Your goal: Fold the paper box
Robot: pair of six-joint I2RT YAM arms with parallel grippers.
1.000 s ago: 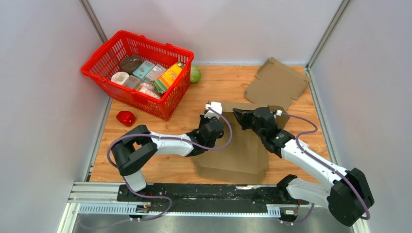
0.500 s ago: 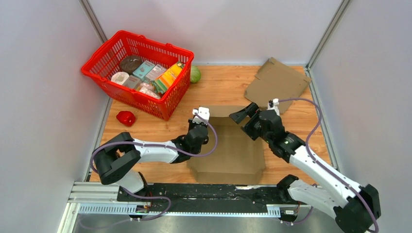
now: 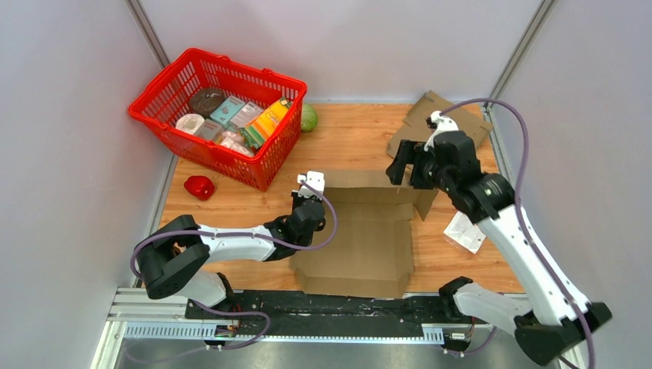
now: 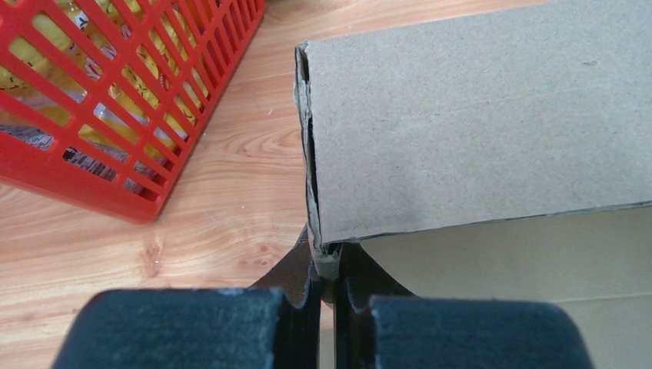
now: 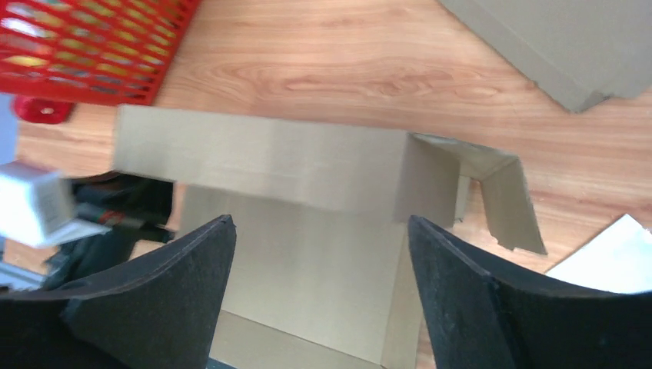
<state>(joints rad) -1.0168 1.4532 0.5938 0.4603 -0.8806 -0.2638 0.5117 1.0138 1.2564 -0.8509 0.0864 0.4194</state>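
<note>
Paper box (image 3: 361, 231) — left gripper (image 4: 327, 277) pinches its raised wall's left end; right gripper (image 5: 319, 223) hovers above it — jaws wide, empty.

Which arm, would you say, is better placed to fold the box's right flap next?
Right: the right claw, open, hovers near that flap; the left claw is shut on the box's left corner.

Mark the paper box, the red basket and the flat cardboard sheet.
paper box (image 3: 361, 238), top view, on its flat base panel.
red basket (image 3: 219, 154), top view, on its near side wall.
flat cardboard sheet (image 5: 569, 38), right wrist view, on its bare middle.
</note>
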